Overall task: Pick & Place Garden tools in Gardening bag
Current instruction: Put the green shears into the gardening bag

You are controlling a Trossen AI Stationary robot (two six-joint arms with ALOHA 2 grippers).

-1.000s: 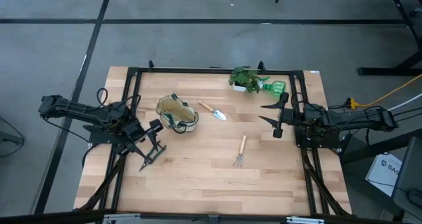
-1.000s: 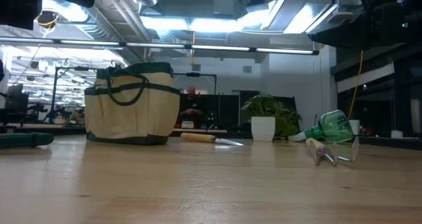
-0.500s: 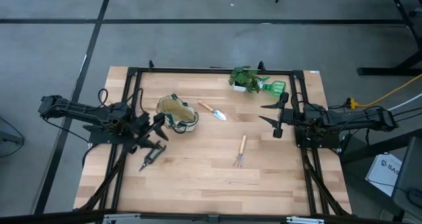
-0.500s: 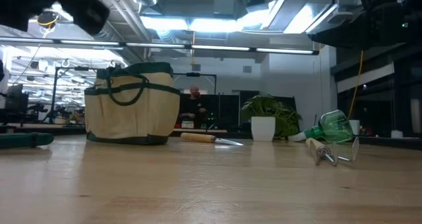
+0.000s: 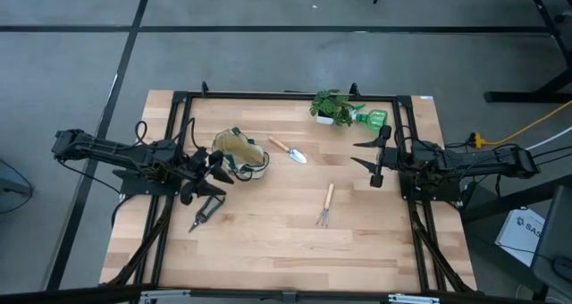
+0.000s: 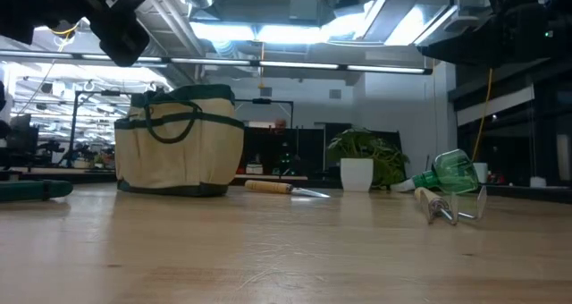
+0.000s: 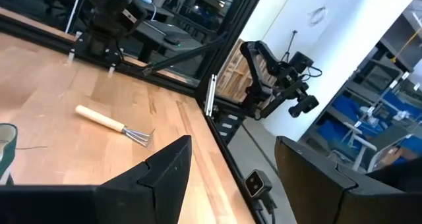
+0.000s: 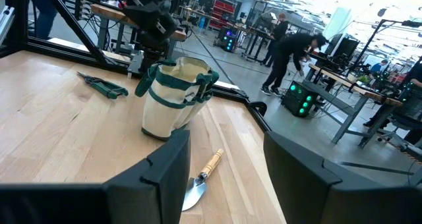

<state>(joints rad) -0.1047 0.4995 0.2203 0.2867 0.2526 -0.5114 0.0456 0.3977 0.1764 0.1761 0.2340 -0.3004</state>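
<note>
The tan gardening bag with green trim stands upright on its base at the table's far left; it also shows in the low view and the right wrist view. The trowel lies flat just right of it. The hand fork lies flat mid-table and shows in the left wrist view. The green plastic tool lies beside the potted plant. My left gripper hovers open and empty just left of the bag, raised above the table. My right gripper waits open at the right.
A leafy plant in a white pot stands at the far edge. Dark green shears lie on the table near my left gripper, toward the near edge. A black frame rail runs around the table. People stand in the room beyond.
My left gripper has swung from above the shears toward the far edge, up to the bag's left side, turning as it went. It now shows at the upper left of the low view. The shears and the other tools have stayed put.
</note>
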